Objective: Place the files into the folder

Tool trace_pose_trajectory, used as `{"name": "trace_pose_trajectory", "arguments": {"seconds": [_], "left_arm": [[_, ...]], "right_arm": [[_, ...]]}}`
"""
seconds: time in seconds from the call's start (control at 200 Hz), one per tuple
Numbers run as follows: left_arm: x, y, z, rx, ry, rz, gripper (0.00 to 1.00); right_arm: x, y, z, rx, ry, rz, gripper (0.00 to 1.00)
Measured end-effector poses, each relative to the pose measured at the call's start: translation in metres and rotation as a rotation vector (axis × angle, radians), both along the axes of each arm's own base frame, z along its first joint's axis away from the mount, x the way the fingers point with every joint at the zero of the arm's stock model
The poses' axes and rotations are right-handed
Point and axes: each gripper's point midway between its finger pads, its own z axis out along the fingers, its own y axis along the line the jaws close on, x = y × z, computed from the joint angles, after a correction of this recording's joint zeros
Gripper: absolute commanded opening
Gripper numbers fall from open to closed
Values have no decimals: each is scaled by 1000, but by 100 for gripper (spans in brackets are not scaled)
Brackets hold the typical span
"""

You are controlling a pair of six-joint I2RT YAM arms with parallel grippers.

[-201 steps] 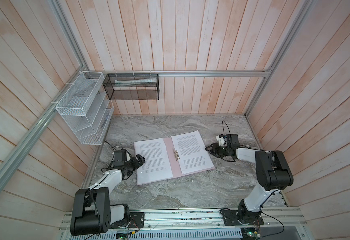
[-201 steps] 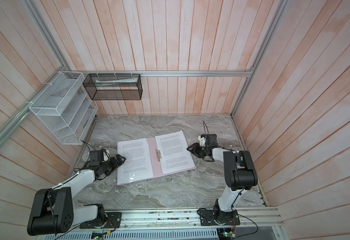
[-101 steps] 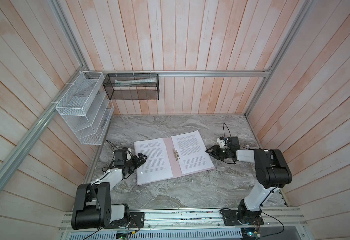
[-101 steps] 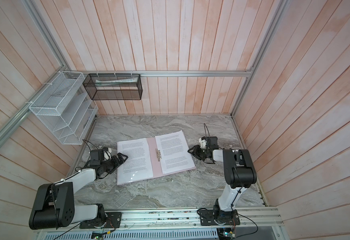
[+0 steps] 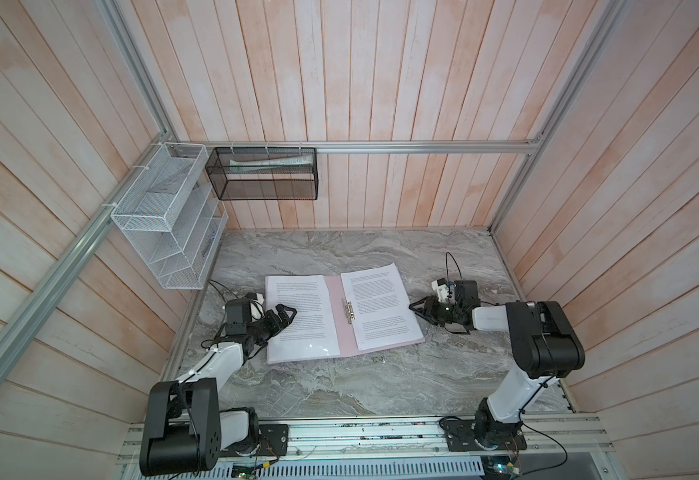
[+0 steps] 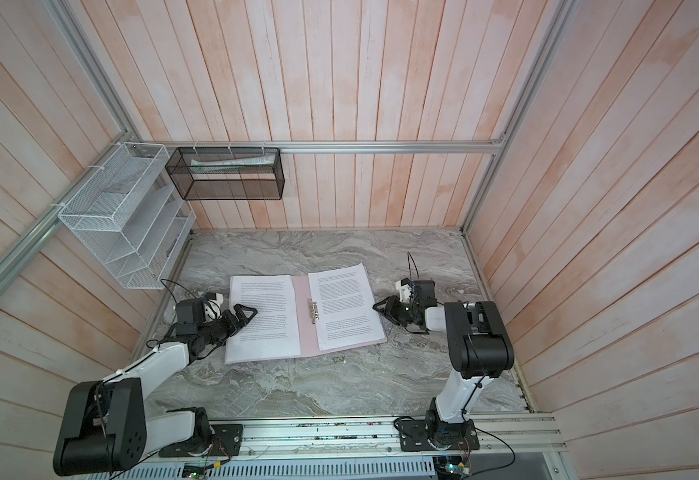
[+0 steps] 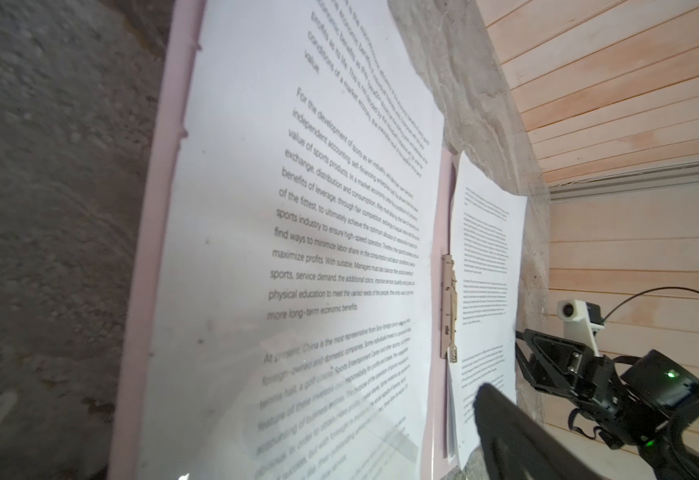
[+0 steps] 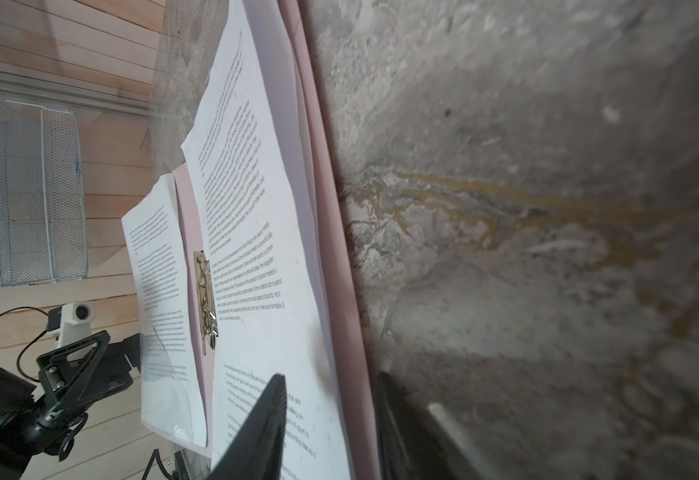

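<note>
Folder (image 5: 334, 320) lies open on the marble table (image 5: 339, 382), with files (image 7: 297, 249) on both halves. The sheet at the left gripper (image 5: 286, 316) reads "find ways to minimize labor share", "maximize profits", "more long-term economic benefits."

Left fingers are spread wide and empty, tips over that sheet's outer edge.

Right gripper (image 8: 330, 376) is part-parted, not clamped. The folder's outer edge and its sheets sit between the fingers.

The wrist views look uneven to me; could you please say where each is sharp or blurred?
Left wrist view: mid-page print on the files is sharp; glare washes the nearer lines; the left gripper's fingers are blurred. Right wrist view: the table is soft and dim.
</note>
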Motion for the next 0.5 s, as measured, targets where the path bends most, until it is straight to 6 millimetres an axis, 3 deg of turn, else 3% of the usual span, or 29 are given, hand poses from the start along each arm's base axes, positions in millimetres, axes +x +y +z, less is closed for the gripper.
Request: {"name": "trace_pose_trajectory", "arguments": {"seconds": [0.155,0.255,0.36,0.495], "left_arm": [[-3,-1,9,-2,-16,-6,100],[-5,-3,11,-10,-12,-15,100],[-6,-4,13,-14,-12,-22,100],[-5,-6,18,-22,-24,-31,100]], "right_arm": [[-5,-5,4,-101,15,-45,39],[-6,-8,19,-202,-8,-81,39],[10,11,61,-302,-114,-73,39],[31,66,123,-353,-293,-11,35]]}}
